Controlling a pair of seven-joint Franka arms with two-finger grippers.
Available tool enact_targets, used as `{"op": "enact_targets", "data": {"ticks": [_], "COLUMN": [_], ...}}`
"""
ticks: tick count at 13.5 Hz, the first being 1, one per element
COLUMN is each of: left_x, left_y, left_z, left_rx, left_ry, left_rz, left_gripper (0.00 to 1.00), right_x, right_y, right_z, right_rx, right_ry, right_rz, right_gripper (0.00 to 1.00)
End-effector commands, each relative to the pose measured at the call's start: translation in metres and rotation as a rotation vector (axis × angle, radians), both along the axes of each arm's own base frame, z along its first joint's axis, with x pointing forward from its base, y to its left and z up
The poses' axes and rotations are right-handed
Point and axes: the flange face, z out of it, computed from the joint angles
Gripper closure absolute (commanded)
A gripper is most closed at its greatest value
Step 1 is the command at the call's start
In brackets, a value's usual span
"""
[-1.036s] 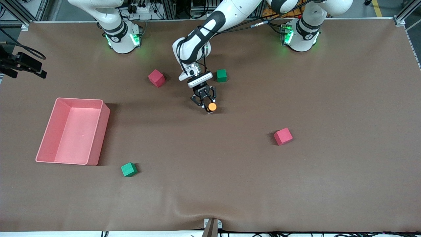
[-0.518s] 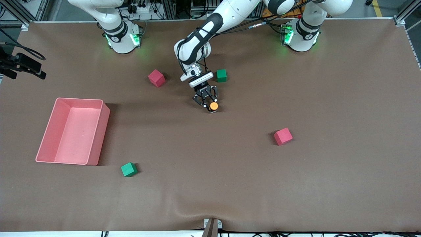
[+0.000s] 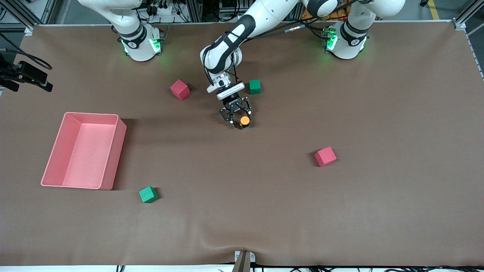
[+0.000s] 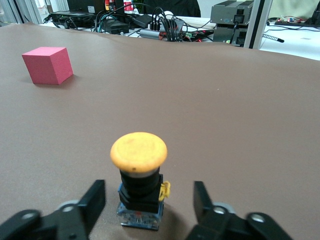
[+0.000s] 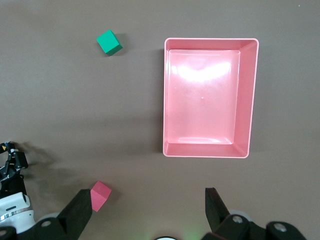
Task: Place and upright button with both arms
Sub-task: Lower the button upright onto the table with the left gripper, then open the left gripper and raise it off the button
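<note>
Orange marks the cap of the button (image 3: 244, 121), which stands upright on its dark blocky body on the brown counter (image 3: 378, 211), near the middle and toward the robots' edge. In the left wrist view the button (image 4: 139, 177) sits between the two fingers with a clear gap on each side, so the left gripper (image 3: 238, 120) is spread wide around it and touches nothing. A green cube (image 3: 255, 86) lies at about one o'clock from the button, close to the left arm's wrist, and a red cube (image 3: 180, 89) sits at about ten o'clock. Another red cube (image 3: 325, 156) rests at about four o'clock, toward the left arm's end, and a second green cube (image 3: 148, 194) lies at about seven o'clock. A pink tray (image 3: 113, 151) sits toward the right arm's end. The right gripper (image 5: 147, 210) waits high over the tray (image 5: 250, 100) with its fingers spread wide, holding nothing.
</note>
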Motion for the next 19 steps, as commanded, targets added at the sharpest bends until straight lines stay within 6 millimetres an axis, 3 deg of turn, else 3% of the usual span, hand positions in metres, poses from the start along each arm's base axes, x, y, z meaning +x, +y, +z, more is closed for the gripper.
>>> {"op": "enact_targets", "data": {"ticks": [1, 6, 10, 11, 14, 16, 19], "left_x": [0.001, -0.009, -0.009, -0.008, 0.034, 0.062, 0.114], "left_y": [-0.006, -0.015, -0.021, -0.021, 0.002, 0.024, 0.073], "left_z": [0.018, 0.066, 0.128, 0.152, 0.234, 0.271, 0.335], "left_rx": [0.041, 0.095, 0.103, 0.094, 0.058, 0.038, -0.089], "left_ry": [-0.028, 0.049, 0.213, 0.262, 0.459, 0.574, 0.727], "left_rz": [-0.022, -0.01, -0.01, -0.012, -0.012, -0.024, -0.02], "left_gripper": [0.0, 0.0, 0.0, 0.0, 0.0, 0.0, 0.0], "right_x": [-0.005, -0.006, -0.007, -0.006, -0.006, -0.006, -0.006], "right_y": [0.001, 0.003, 0.0, 0.0, 0.004, 0.004, 0.005], "right_z": [0.002, 0.004, 0.004, 0.004, 0.005, 0.005, 0.005], "right_rx": [0.006, 0.007, 0.009, 0.009, 0.008, 0.008, 0.008], "right_ry": [-0.008, -0.013, -0.012, -0.015, -0.021, -0.018, -0.018], "right_rz": [0.012, 0.055, 0.095, 0.1, 0.107, 0.107, 0.109], "right_gripper": [0.0, 0.0, 0.0, 0.0, 0.0, 0.0, 0.0]}}
